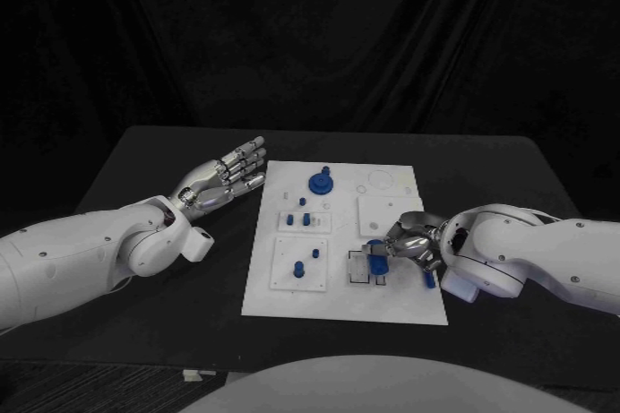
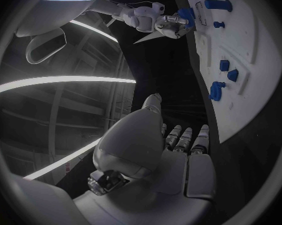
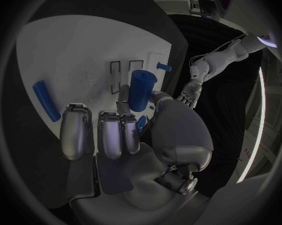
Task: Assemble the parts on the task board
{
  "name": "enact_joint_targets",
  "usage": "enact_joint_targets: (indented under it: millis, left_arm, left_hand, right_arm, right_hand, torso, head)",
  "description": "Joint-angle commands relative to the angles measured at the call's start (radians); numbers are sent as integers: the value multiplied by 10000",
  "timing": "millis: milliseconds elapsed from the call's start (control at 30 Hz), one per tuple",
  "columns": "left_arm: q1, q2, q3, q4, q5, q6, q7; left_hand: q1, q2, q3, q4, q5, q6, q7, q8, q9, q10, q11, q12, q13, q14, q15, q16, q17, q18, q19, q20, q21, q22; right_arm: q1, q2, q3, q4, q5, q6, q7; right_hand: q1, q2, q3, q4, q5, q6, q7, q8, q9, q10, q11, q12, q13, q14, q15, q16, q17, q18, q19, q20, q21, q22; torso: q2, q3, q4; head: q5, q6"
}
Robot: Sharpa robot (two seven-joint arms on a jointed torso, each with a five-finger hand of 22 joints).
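The white task board (image 1: 388, 301) lies in the middle of the table. My right hand (image 1: 414, 243) hangs over its near right part and pinches a blue cylinder (image 1: 377, 262) between thumb and finger, right at the outlined slots (image 3: 125, 75); the cylinder (image 3: 141, 89) is on its side. A blue rod (image 3: 46, 101) lies flat on the board beside that hand. Other blue parts stand on the board: a large one (image 1: 319, 180) at the far end, a pair (image 1: 300, 219) and one (image 1: 298, 270) on the left. My left hand (image 1: 230, 176) hovers left of the board, fingers spread and holding nothing.
A small blue peg (image 1: 426, 279) sits just beside my right hand near the board's right edge. Black table (image 1: 155, 153) surrounds the board, with bare room at the far left and the front. From the left wrist, the board (image 2: 253, 100) lies beyond my left hand (image 2: 178, 150).
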Motion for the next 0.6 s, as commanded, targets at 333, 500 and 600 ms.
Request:
enact_joint_targets:
  millis: [333,500,600]
  left_arm:
    - [-19,80,9,-22,60,147,90]
    - [-23,88,9,-35,60,162,86]
    - [-25,91,9,-38,60,168,82]
  left_hand:
    - [29,80,32,-46,55,16,87,69,16,-13,86,42,6,-4,44,-36,-17,151,52,-9,51,8]
    - [31,88,42,-55,58,20,122,70,16,-17,87,38,4,-4,47,-36,-17,151,53,-9,52,6]
    - [31,88,42,-55,58,20,122,70,16,-17,87,38,4,-4,47,-36,-17,151,53,-9,52,6]
  right_arm:
    - [-96,368,3,-256,140,660,-539]
    - [-116,464,3,-322,134,678,-553]
    - [-121,500,3,-345,133,726,-572]
  right_hand:
    - [-408,99,85,-313,-1340,-359,134,79,77,1043,182,25,2634,732,186,-149,940,121,142,177,-380,1945]
    - [-480,166,-60,-241,-1742,-466,160,75,49,1043,205,25,2634,728,206,-162,910,129,131,200,-422,1935]
    - [-534,182,-150,-196,-1976,-526,177,66,27,1043,220,25,2634,723,219,-174,882,132,127,211,-442,1931]
  torso:
    - [8,1,-10]
    - [-1,-5,-10]
    - [6,0,0]
  head:
    - [55,-2]
    - [75,-2]
    - [65,-2]
